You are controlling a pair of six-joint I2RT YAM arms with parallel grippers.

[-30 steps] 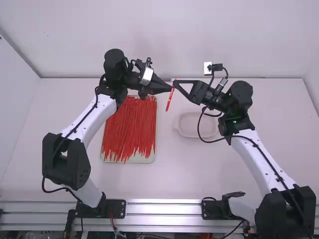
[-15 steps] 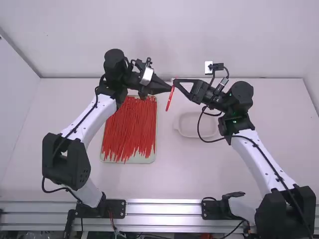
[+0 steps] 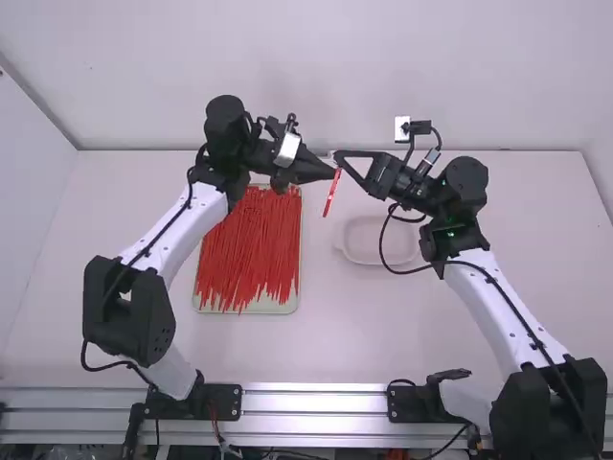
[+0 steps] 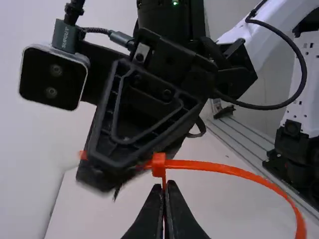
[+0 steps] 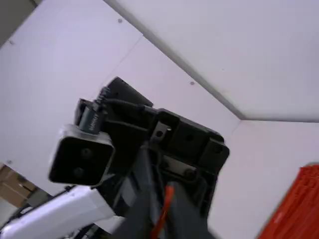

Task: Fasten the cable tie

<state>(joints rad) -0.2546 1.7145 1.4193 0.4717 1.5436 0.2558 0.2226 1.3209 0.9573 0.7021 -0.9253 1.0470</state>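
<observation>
Upper middle of the high view: the left gripper [image 3: 333, 173] and the right gripper [image 3: 339, 158] meet tip to tip above the table [image 3: 316, 355].
Cable tie: one red cable tie [image 3: 329, 195] hangs in the air from the two tips. It slants toward the lower left of the frame, just right of the tray's top corner and above the dish.
Left gripper: its fingers are pressed together and pinch the tie right at its square head. In the left wrist view the strap bends away in a wide loop toward the lower right of the frame.
Right gripper: its fingers are drawn in on the tie. In the right wrist view a red strip lies between them, blurred. In the left wrist view its tip sits on the strap beside the head.
Tray: a flat tray [image 3: 298, 287] lies left of centre, holding a heap of loose ties [image 3: 251, 244], all red.
Dish: a shallow white dish [image 3: 369, 241] lies right of the tray, below the right arm's wrist.
</observation>
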